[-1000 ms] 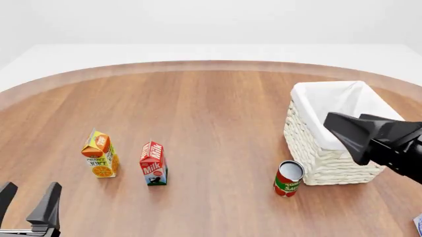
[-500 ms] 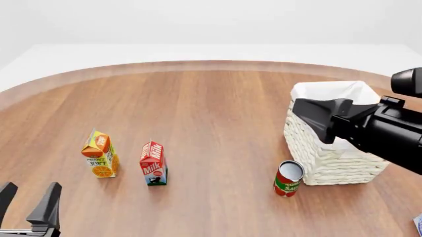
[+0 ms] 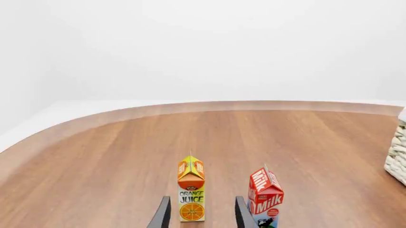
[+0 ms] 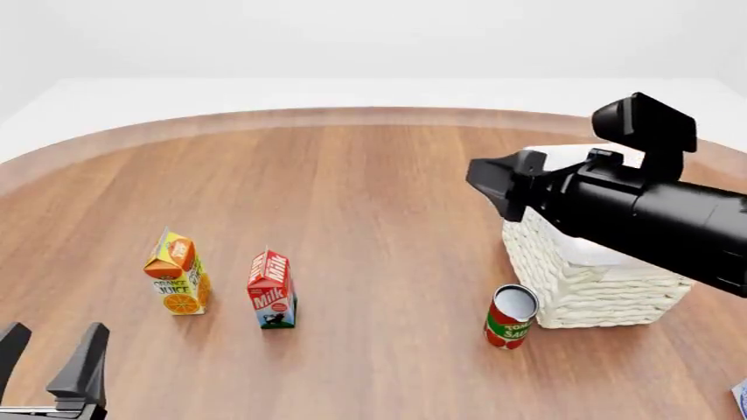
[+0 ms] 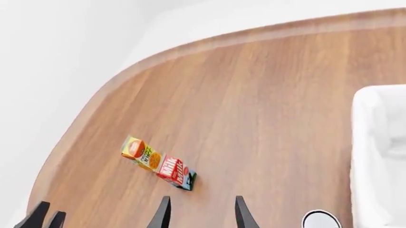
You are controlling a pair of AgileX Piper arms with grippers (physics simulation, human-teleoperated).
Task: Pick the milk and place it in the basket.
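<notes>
The milk (image 4: pixel 272 290) stands upright at the front left of the table, a red-topped carton with a blue-and-white lower part. It also shows in the left wrist view (image 3: pixel 265 197) and the right wrist view (image 5: pixel 176 173). The basket (image 4: pixel 583 289), white wicker with a cloth lining, stands at the right, partly hidden by my right arm. My right gripper (image 4: pixel 496 184) is open and empty, high above the table at the basket's left side, far from the milk. My left gripper (image 4: pixel 49 359) is open and empty at the front left corner, nearer than the cartons.
An orange-yellow juice carton (image 4: pixel 178 273) stands just left of the milk. A red tomato-sauce can (image 4: pixel 510 317) stands at the basket's front left corner. A small blue thing (image 4: pixel 741 398) shows at the front right edge.
My right arm has swung left across the basket and risen, so its gripper now reaches past the basket's left side. The left arm, cartons, can and basket have not moved.
</notes>
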